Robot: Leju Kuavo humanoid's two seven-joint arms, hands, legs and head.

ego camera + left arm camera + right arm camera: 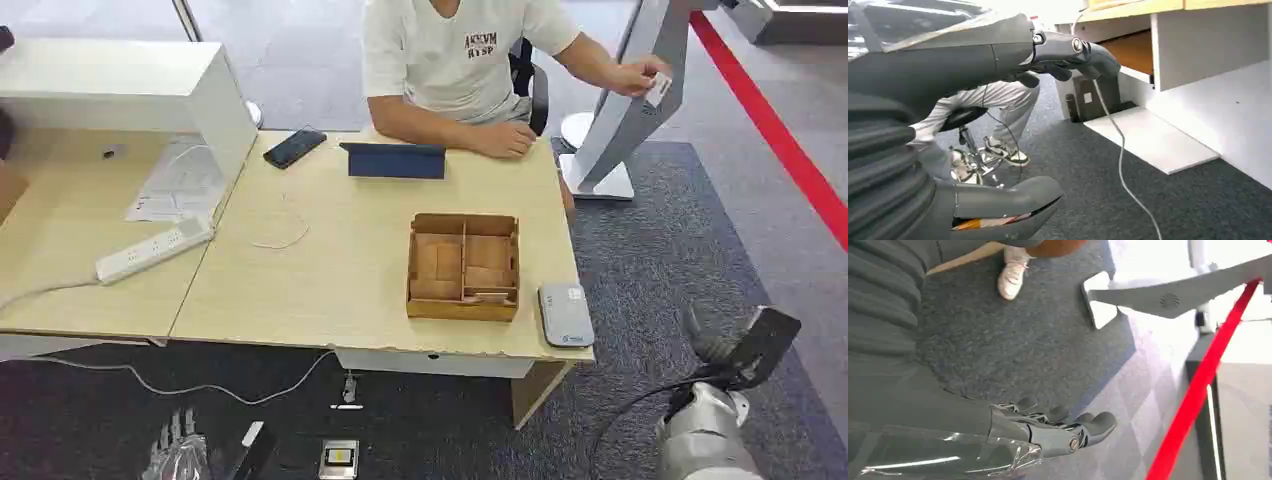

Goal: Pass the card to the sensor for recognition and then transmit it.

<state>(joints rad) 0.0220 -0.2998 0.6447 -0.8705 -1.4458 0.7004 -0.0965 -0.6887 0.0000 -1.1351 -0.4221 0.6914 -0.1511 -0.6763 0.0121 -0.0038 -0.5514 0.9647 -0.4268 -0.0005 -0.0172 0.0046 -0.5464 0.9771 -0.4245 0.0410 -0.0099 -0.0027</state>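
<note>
A person seated behind the table holds a small white card (658, 88) against a grey slanted stand (628, 120) at the far right. A flat grey card reader (566, 314) lies on the table's front right corner. My right arm (705, 435) hangs low, to the right of the table. My right hand (1058, 430) has its fingers stretched out over the carpet and holds nothing. My left hand (178, 447) hangs below the table's front edge. In the left wrist view its fingers (1068, 55) and thumb (1008, 205) are spread apart with nothing between them.
A wooden compartment box (463, 266) sits beside the reader. On the table (330, 290) are also a phone (294, 147), a blue tablet case (396, 160), a power strip (155, 249) and a white cabinet (130, 95). Cables trail on the carpet. A red floor line (775, 130) runs at right.
</note>
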